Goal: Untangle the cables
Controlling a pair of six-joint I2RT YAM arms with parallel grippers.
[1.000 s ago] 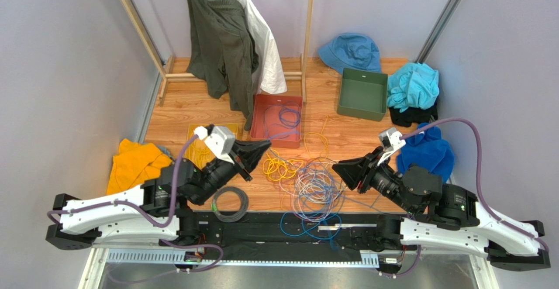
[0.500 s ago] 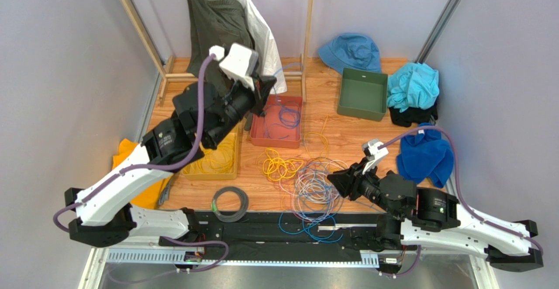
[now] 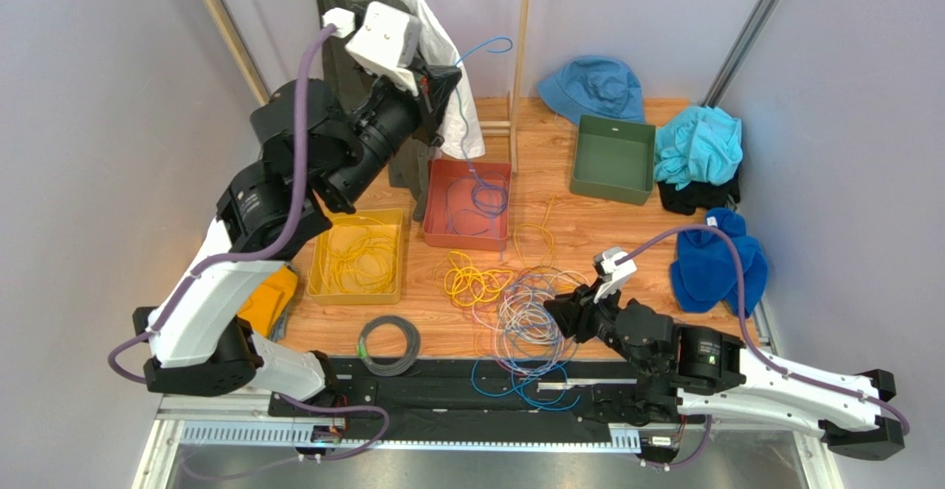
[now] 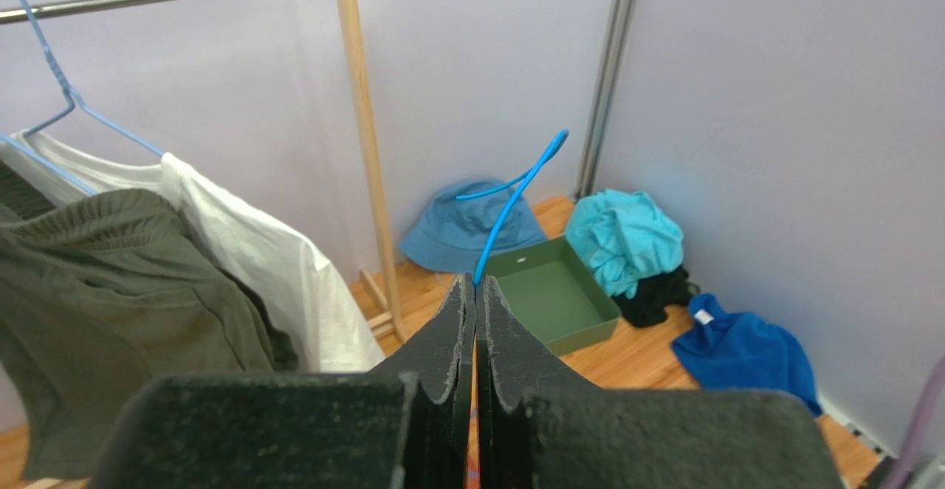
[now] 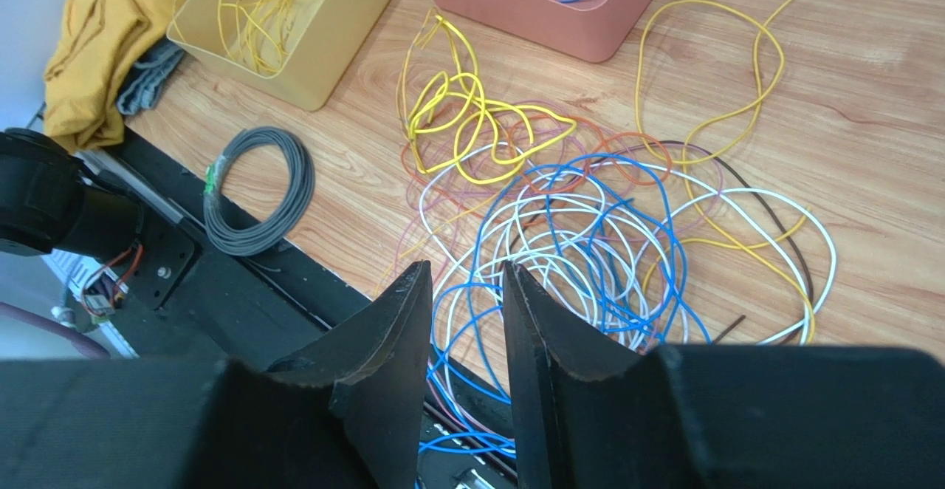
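Observation:
A tangle of blue, white, yellow and red cables (image 3: 527, 310) lies on the wooden table near the front edge; it also shows in the right wrist view (image 5: 599, 234). My left gripper (image 3: 449, 77) is raised high over the red tray (image 3: 443, 226), shut on a blue cable (image 3: 485, 48) whose free end sticks up past the fingertips (image 4: 519, 195) and whose lower part hangs down into the tray. My right gripper (image 3: 560, 314) hovers low over the tangle with its jaws open (image 5: 466, 273) and empty.
A yellow tray (image 3: 324, 279) holds yellow cables. A grey coiled cable (image 3: 388, 345) lies by the front rail. An empty green bin (image 3: 611, 159), a blue hat (image 3: 593, 87), blue cloths (image 3: 721, 256) and a clothes rack with hung garments (image 3: 383, 90) stand behind.
My left arm has swung up and back from the table, lifting the blue cable high over the red tray. My right gripper has moved down over the tangle.

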